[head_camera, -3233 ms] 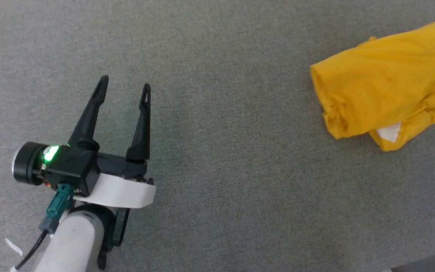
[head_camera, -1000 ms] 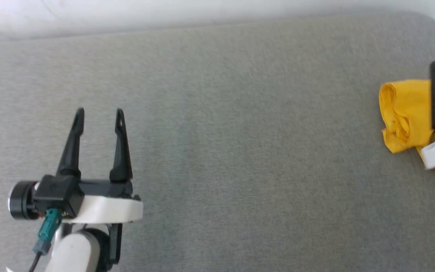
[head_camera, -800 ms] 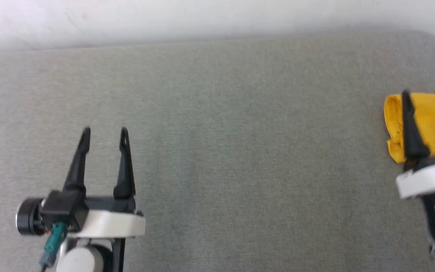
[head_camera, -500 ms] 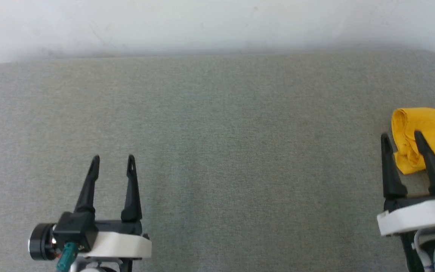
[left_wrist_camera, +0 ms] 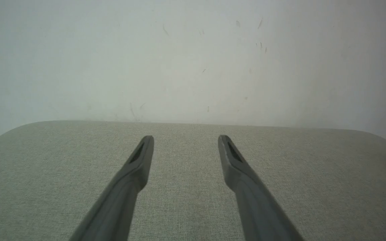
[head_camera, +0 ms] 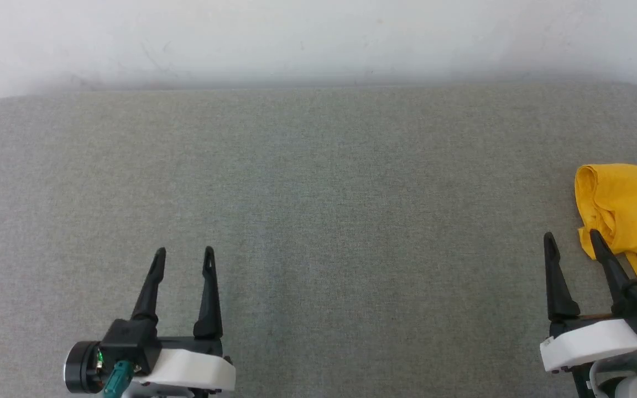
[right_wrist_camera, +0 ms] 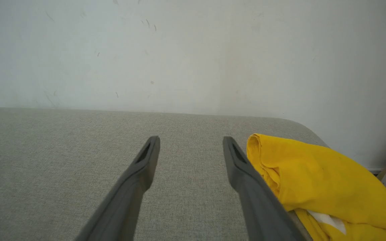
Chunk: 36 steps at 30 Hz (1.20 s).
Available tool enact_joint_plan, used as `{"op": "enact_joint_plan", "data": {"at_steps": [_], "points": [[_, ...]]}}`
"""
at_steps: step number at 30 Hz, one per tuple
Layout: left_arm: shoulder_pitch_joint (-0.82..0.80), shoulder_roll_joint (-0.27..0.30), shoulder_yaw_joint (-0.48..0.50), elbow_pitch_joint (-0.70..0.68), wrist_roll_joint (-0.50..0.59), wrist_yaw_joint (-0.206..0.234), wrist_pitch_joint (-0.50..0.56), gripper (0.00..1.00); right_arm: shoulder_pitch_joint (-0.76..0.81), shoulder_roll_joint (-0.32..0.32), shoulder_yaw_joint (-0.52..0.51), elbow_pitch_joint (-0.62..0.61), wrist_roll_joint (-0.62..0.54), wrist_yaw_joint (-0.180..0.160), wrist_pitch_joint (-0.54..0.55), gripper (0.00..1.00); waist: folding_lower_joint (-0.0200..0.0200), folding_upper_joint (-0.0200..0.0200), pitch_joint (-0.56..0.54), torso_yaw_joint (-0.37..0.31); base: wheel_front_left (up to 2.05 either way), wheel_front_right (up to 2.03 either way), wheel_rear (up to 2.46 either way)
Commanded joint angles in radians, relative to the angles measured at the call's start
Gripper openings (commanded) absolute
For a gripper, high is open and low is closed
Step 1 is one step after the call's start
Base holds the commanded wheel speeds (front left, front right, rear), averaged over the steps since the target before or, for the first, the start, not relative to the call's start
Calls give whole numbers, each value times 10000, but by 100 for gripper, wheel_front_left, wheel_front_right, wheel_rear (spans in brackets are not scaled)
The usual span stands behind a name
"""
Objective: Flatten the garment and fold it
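Judging from the layout, the task is taken to be at its end: nothing is grasped and the folded garment is set aside. At the lower left of the head view the left gripper (head_camera: 184,251) is seen with fingers spread and nothing between them; at the lower right the right gripper (head_camera: 572,236) is likewise apart and empty. Just outside its right-hand finger, at the frame's right edge, the garment (head_camera: 628,210) lies folded on the grey padded surface (head_camera: 318,193); whether they touch cannot be told. No further reach onto the cloth is called for. Farthest back a pale wall (head_camera: 318,38) is seen.
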<state>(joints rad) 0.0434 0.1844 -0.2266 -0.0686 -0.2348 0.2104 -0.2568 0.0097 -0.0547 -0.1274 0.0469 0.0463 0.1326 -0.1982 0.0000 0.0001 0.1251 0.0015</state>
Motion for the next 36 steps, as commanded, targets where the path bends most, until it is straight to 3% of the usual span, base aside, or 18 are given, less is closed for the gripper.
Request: {"op": "enact_joint_plan", "data": {"at_steps": [1, 8, 9, 36], "points": [[66, -57, 102, 18, 111, -101, -47, 100, -19, 42, -20, 37, 90, -19, -89, 100, 0, -1, -5, -3, 0, 0, 0], [158, -273, 447, 109, 249, -349, -48, 100, -73, 43, -93, 90, 123, -19, -176, 100, 0, -1, -47, -9, 0, 0, 0], [21, -258, 406, 102, 182, -297, 2, 0, -24, 2, -54, 72, 67, 0, -92, 0, 0, -1, -49, -10, 0, 0, 0], [-72, -453, 739, 223, 572, -641, 504, 0, -37, 4, 220, -37, -37, -2, 339, 0, 0, -1, -282, -11, 0, 0, 0]]}}
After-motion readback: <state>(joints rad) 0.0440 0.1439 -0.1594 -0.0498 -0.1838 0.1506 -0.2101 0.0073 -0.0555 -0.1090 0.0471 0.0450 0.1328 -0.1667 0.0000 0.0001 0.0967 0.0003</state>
